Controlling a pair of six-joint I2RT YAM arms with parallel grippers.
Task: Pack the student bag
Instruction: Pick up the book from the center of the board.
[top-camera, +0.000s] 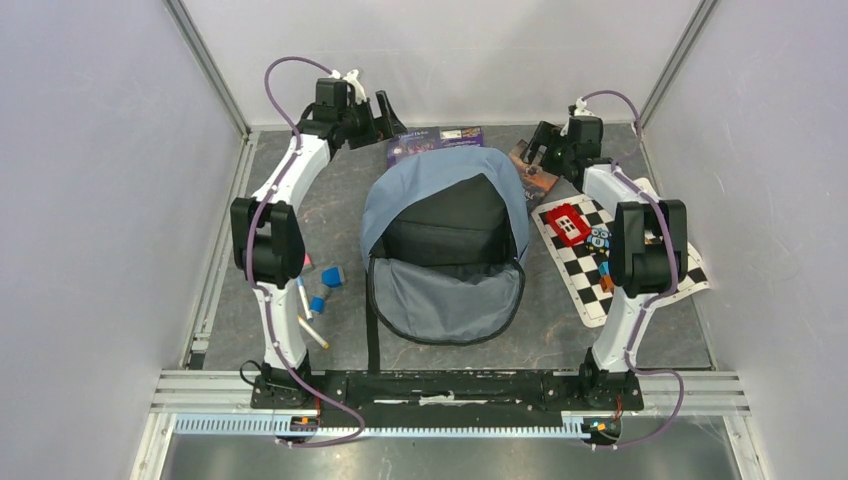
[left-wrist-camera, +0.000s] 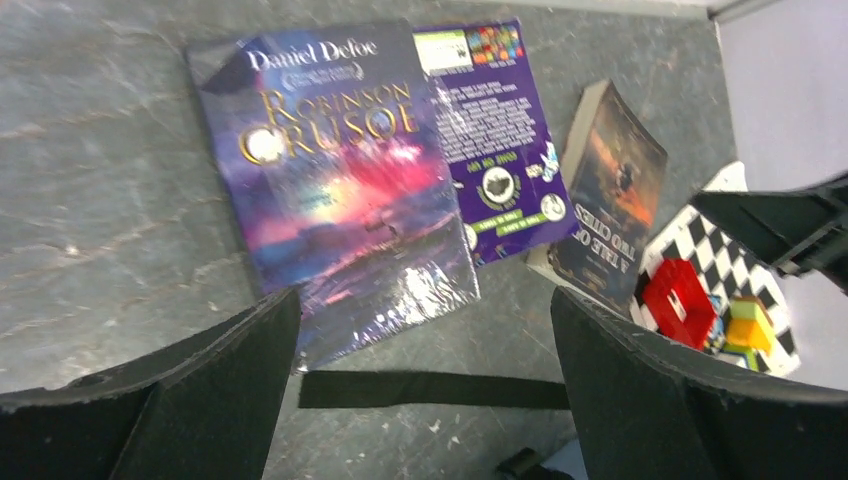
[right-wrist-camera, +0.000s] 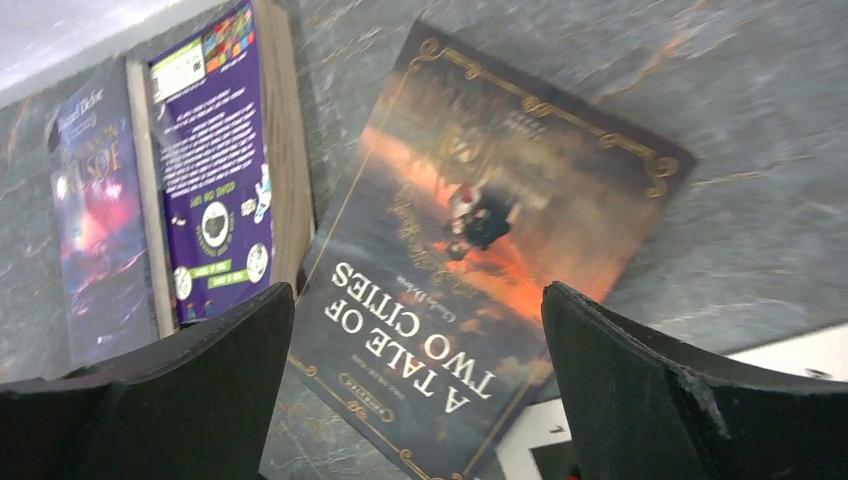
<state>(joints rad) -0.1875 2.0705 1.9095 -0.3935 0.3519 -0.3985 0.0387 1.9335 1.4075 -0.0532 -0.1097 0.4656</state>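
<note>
The student bag (top-camera: 445, 240) lies in the middle of the table, grey-blue, its main compartment unzipped with the black lining showing. My left gripper (top-camera: 385, 115) is open and empty at the back left, above a black bag strap (left-wrist-camera: 430, 390) and close to the Robinson Crusoe book (left-wrist-camera: 340, 190). In the left wrist view the gripper (left-wrist-camera: 425, 330) has its jaws wide apart. My right gripper (top-camera: 535, 150) is open and empty at the back right, hovering over the book A Tale of Two Cities (right-wrist-camera: 480, 250). In the right wrist view the gripper (right-wrist-camera: 415, 300) has its jaws spread.
A purple book (left-wrist-camera: 495, 140) lies between the two other books behind the bag. A checkerboard mat (top-camera: 620, 250) with a red block (top-camera: 567, 224) and small toys lies right of the bag. Blue cubes (top-camera: 332, 276) and pens (top-camera: 303, 297) lie left of it.
</note>
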